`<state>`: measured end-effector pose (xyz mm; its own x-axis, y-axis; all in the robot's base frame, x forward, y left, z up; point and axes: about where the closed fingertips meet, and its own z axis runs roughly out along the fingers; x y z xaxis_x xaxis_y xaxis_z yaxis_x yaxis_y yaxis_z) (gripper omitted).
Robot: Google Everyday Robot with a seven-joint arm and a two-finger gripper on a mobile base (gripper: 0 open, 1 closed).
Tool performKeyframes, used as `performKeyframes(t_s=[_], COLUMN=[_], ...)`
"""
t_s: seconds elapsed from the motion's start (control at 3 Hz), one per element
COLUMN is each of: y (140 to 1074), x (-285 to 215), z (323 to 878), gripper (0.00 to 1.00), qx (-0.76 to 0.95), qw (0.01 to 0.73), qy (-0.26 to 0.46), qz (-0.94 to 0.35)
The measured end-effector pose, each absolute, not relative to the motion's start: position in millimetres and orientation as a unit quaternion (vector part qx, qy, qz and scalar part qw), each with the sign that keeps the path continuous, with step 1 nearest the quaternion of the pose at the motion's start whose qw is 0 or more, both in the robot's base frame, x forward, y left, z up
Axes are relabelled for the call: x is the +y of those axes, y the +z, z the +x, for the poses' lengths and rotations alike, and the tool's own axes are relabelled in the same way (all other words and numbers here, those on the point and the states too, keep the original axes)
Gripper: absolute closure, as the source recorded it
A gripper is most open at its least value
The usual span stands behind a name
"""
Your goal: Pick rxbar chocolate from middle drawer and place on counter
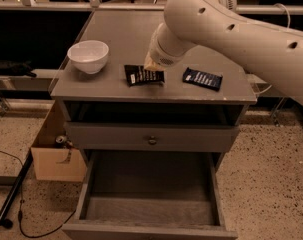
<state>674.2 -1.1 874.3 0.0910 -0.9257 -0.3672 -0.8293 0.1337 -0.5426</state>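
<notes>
The rxbar chocolate (pixel 143 75), a flat black-wrapped bar with white print, lies on the counter (pixel 116 36) near its front edge. The gripper (pixel 150 64) sits right above the bar's far right end, mostly hidden behind the big white arm (pixel 226 24). The middle drawer (pixel 150 196) is pulled out below, and its grey floor shows nothing on it.
A white bowl (pixel 88 56) stands on the counter's left part. A dark navy-blue wrapped bar (pixel 202 78) lies to the right of the black bar. A shut drawer front with a round knob (pixel 152 140) is above the open drawer. A cardboard box (pixel 53 154) stands on the floor at left.
</notes>
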Motion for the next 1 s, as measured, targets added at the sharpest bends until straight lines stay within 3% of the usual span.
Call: performKeyframes(t_s=[0.33, 0.67, 1.0], y=[874.3, 874.3, 874.3], x=[-1.1, -1.1, -1.1], z=[674.2, 674.2, 674.2], gripper=[0.15, 0.00, 0.00], qx=[0.670, 0.670, 0.670], qw=[0.343, 0.342, 0.342], qy=[-0.070, -0.070, -0.070], qz=[-0.654, -0.654, -0.654])
